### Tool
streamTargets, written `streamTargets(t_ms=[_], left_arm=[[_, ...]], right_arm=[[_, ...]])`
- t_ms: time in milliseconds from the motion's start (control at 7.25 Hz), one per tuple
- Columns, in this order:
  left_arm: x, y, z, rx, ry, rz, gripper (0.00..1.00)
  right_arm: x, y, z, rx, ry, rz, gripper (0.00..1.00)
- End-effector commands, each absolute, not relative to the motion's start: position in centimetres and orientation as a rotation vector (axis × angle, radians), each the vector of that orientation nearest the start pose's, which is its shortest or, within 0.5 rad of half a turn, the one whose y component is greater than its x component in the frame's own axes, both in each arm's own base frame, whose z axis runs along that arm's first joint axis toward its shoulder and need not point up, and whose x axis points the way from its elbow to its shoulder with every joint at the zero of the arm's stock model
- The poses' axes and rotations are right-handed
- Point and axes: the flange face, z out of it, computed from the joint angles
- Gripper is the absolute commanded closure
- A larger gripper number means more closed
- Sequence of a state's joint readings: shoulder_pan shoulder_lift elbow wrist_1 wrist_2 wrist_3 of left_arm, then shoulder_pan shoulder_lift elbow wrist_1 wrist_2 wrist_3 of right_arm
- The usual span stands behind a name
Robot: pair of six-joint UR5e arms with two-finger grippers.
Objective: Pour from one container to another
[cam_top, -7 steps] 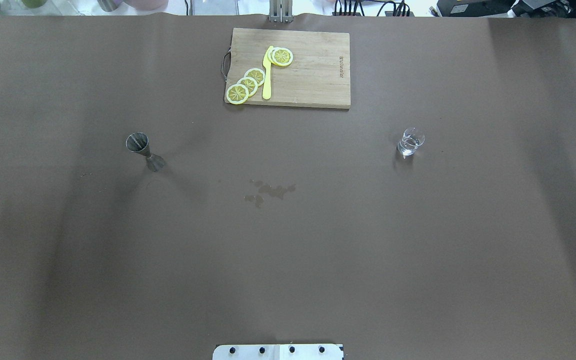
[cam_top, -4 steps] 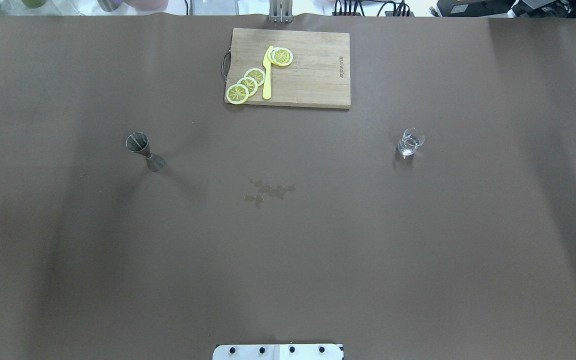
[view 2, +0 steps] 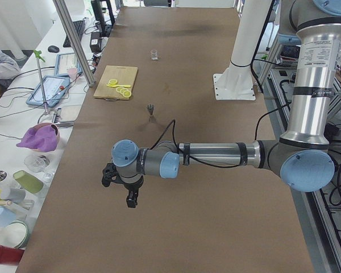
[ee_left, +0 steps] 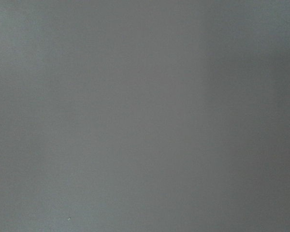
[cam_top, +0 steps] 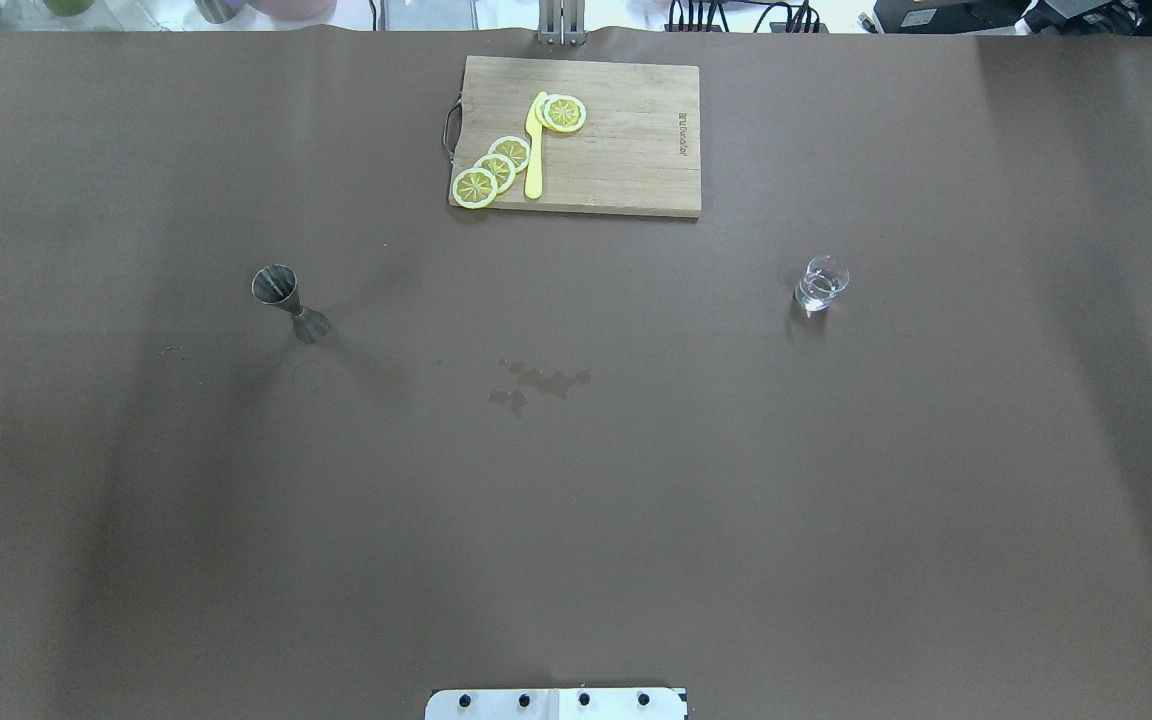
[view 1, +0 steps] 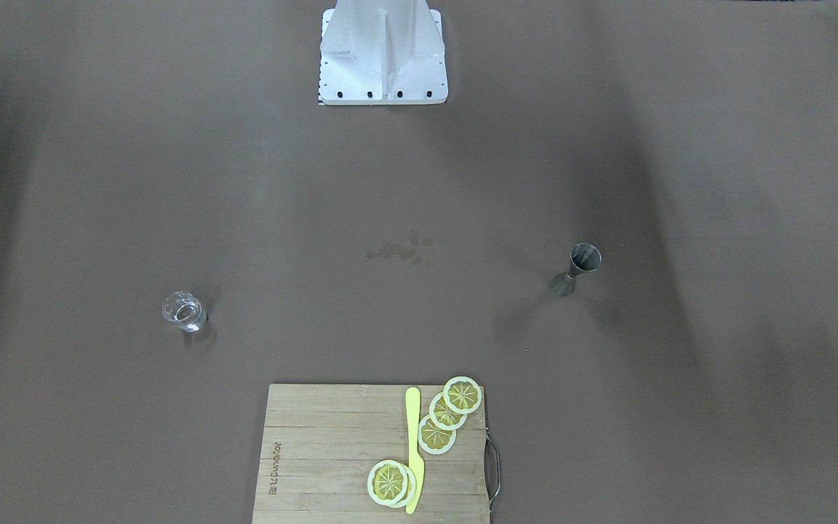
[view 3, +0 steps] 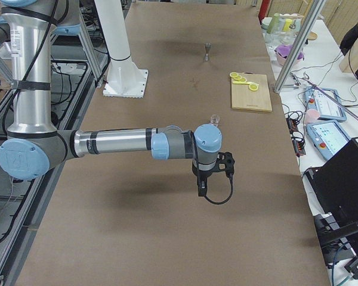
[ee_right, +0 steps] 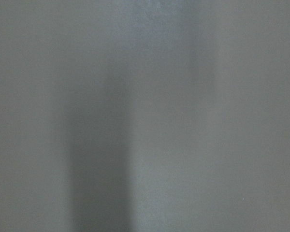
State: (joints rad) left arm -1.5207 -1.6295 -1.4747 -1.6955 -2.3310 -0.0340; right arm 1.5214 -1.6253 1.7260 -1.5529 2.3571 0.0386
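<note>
The small clear glass [cam_top: 820,284] stands upright on the brown table's right half, with a little clear liquid in it; it also shows in the front view [view 1: 184,311]. The grey hourglass jigger [cam_top: 288,303] stands upright on the left half [view 1: 577,269]. Neither gripper appears in the overhead or front views. The left gripper [view 2: 131,197] hangs over the table's left end, far from the jigger [view 2: 151,109]. The right gripper [view 3: 201,189] hangs over the right end, short of the glass [view 3: 215,120]. I cannot tell whether either is open or shut. Both wrist views show only blurred table.
A wooden cutting board [cam_top: 626,140] at the far middle carries lemon slices [cam_top: 494,170] and a yellow knife [cam_top: 535,150]. A damp stain [cam_top: 536,383] marks the table's centre. The robot's white base [view 1: 382,51] stands at the near edge. Clutter lines the side benches.
</note>
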Motion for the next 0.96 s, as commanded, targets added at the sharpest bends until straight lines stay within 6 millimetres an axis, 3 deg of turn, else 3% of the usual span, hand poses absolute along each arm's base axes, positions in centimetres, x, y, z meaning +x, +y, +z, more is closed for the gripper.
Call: streamTargets(t_ms=[0, 276, 414, 551, 689, 827], left_arm=[[-3.9, -52.5, 66.5, 0.05, 0.761, 0.05, 0.01], [-3.8, -52.5, 66.7, 0.048, 0.761, 0.05, 0.01], [-3.8, -52.5, 66.6, 0.051, 0.762, 0.053, 0.01], [-3.8, -52.5, 66.7, 0.051, 0.761, 0.054, 0.01], [-3.9, -51.2, 67.3, 0.042, 0.763, 0.052, 0.01], [-4.0, -49.6, 67.8, 0.056, 0.763, 0.06, 0.01]], right_arm=[[3.2, -48.4, 59.0, 0.221, -0.802, -0.132, 0.0], [1.3, -49.5, 56.3, 0.317, -0.816, -0.215, 0.0], [0.0, -51.1, 53.5, 0.367, -0.816, -0.261, 0.0], [-0.9, -50.5, 50.7, 0.442, -0.792, -0.319, 0.0], [-2.7, -50.4, 49.9, 0.459, -0.802, -0.381, 0.0], [-6.1, -50.3, 48.5, 0.511, -0.797, -0.547, 0.0]])
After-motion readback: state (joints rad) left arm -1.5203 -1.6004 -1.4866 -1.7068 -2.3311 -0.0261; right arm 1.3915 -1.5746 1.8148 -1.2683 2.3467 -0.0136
